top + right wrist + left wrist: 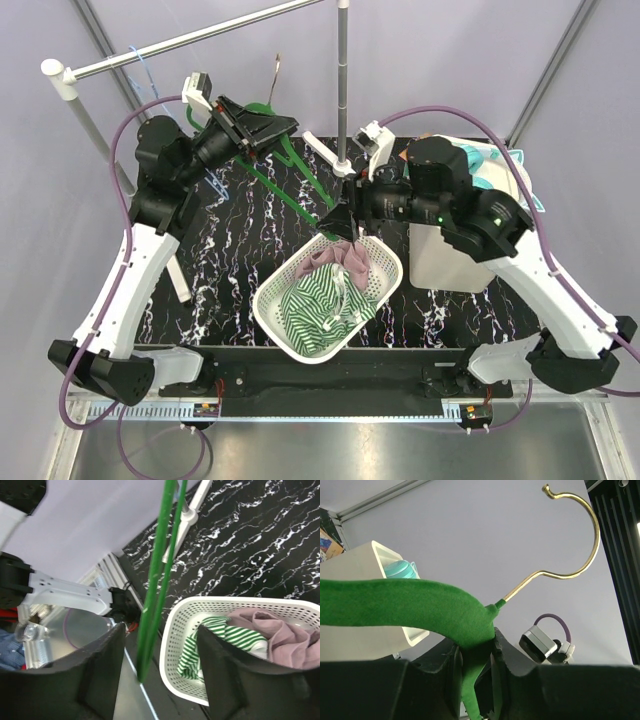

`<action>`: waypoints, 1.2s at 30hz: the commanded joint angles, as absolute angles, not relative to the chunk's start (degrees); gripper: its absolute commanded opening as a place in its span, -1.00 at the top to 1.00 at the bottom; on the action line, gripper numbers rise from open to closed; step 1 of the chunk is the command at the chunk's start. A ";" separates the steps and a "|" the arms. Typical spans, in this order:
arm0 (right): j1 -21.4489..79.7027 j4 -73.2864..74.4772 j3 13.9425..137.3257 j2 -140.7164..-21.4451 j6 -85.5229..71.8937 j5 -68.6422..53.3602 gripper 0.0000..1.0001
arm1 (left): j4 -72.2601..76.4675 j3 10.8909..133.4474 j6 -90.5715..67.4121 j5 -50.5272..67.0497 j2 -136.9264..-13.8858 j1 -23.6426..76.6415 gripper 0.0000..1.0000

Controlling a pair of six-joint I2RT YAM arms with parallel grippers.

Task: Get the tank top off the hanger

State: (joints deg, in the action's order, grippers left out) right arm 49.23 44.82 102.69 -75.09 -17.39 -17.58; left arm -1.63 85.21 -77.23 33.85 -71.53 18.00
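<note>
**A:** Where do things stand?

**B:** Largest first. The bench (230, 250) carries the basket (268, 310), and I place the rest from that basket. The hanger (410, 605) slants up and away from its far rim, and what I see of it in my right wrist view is bare. In the basket lie a striped cloth (315, 305) and, at the far side, a mauve cloth (280, 635). I take the mauve one for the tank top, but I cannot be sure.

**A:** And your tools?

**B:** My left tool (475, 665) is clamped on the hanger's neck just under the hook (575, 535), up and left of the basket. My right tool (160, 665) hangs well above the basket's far rim with its fingers apart. The hanger's thin lower end runs between them and seems to touch neither.

**A:** So what does this step ask?

**B:** I judge the top is off, or nearly. I'd grip firmly with the left so the hanger's low end doesn't dip into the basket and snag cloth. The right should draw back along the hanger, not across it, or it will knock it. I cannot see whether a strap clings lower down, so I'd check before lifting away.
</note>
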 commanded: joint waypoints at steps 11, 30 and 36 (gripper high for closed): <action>49.31 36.57 101.69 -73.92 -18.02 -12.58 1.00 | 4.22 82.35 -78.75 35.59 -69.87 18.02 0.73; 49.31 36.04 114.51 -84.45 -9.76 1.15 1.00 | -5.08 87.36 -65.58 45.70 -65.67 15.82 -0.01; 49.04 36.30 125.76 -94.56 -6.68 -1.83 1.00 | -11.68 88.33 -58.12 47.11 -61.71 14.94 -0.01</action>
State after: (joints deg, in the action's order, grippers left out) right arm 49.34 39.75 118.30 -89.86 -10.17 -0.05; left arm -7.46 84.90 -65.63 43.53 -65.47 15.64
